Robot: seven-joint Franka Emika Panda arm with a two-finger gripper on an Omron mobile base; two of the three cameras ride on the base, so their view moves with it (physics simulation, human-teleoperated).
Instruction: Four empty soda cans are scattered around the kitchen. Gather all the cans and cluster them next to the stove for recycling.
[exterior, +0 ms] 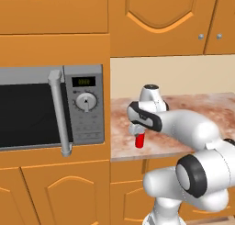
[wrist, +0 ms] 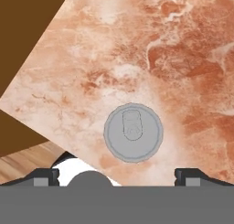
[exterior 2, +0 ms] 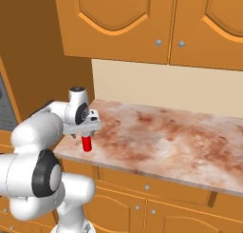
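- White and dark, the tool (exterior: 139, 131) points straight down over the near left corner of the counter (exterior 2: 180, 137); in the hand view its two dark fingertips (wrist: 45, 176) stand wide apart, spread with nothing pinched between them.
- Directly beneath the tool stands one red soda can (exterior: 139, 140), upright on the counter close to its front edge; whether the fingers already touch its top cannot be told from the base views.
- From the hand view the can's silvery round lid (wrist: 133, 132) with its pull tab sits between and just ahead of the two fingertips.
- Reddish mottled marble with pale veins makes up the counter, flat and glossy, running away to the tool's right.
- Beyond the counter's edge below the tool, brown plank floor (wrist: 23, 163) shows.
- Left of the tool, a grey microwave (exterior: 50, 109) with a dark door window, a long bar handle and a round dial is set into orange wood cabinets (exterior: 55, 17).
- Behind the tool rises a plain cream wall (exterior 2: 166, 89), with arched-panel orange cabinet doors and small round knobs above.
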